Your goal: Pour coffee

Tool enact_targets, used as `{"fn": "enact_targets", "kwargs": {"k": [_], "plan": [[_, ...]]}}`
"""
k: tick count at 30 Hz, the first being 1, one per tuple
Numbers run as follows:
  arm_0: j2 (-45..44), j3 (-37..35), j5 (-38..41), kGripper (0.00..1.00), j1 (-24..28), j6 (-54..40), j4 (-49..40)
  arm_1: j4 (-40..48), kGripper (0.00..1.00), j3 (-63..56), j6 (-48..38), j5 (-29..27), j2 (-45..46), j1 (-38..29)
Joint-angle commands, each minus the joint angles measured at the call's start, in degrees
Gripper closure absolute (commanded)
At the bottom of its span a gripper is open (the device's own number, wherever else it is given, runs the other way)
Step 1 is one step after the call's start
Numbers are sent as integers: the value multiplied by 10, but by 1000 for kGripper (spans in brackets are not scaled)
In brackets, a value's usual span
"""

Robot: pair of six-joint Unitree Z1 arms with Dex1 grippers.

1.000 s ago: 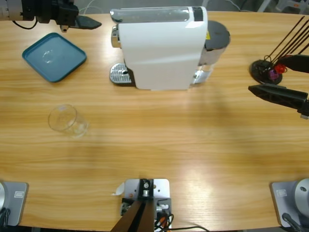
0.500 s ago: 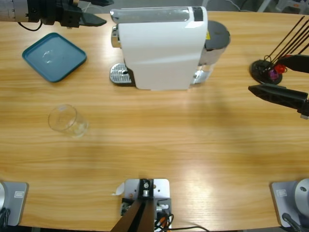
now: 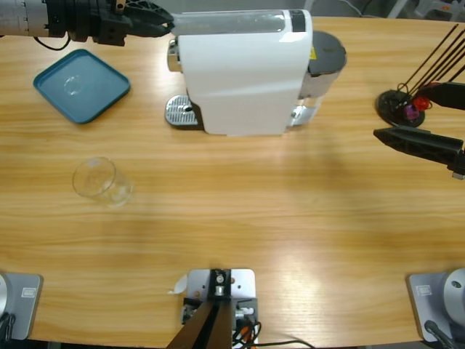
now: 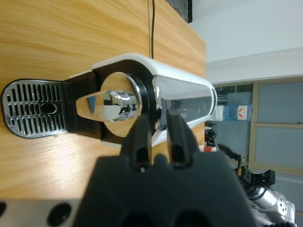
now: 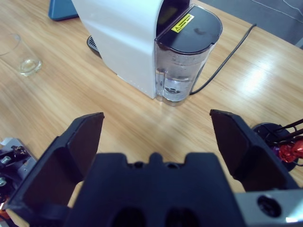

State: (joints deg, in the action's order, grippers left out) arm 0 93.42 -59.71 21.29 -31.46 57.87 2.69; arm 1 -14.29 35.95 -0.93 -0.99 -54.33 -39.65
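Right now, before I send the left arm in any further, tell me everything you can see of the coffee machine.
The coffee machine is a glossy white plastic box standing upright at the table's far middle. It has a chrome lever along its top, a chrome spout over a slotted metal drip tray with nothing on it, and a clear water tank with a dark lid at the back. The left hand is at the lever's end, nearly shut.

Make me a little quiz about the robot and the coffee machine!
1. True or false: the glass stands on the drip tray.
2. Which gripper is at the machine's front end: left or right?
3. Fill in: the blue tray lies ____ the glass. (A beside, apart; B under)

Key: 1 false, it stands on the table; 2 left; 3 A.
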Motion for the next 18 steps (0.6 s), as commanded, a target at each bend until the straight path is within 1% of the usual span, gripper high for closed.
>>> {"fn": "enact_targets", "kwargs": {"k": [1, 12, 16, 18], "plan": [[24, 14, 10, 1000, 4, -3, 9, 6, 7, -22, 7, 10, 0, -3], [25, 29, 31, 1000, -1, -33, 41, 6, 9, -22, 6, 10, 1, -3], [19, 23, 45, 1000, -4, -31, 75, 7, 9, -22, 6, 10, 0, -3], [13, 12, 54, 1000, -4, -31, 78, 7, 9, -22, 6, 10, 0, -3]]}}
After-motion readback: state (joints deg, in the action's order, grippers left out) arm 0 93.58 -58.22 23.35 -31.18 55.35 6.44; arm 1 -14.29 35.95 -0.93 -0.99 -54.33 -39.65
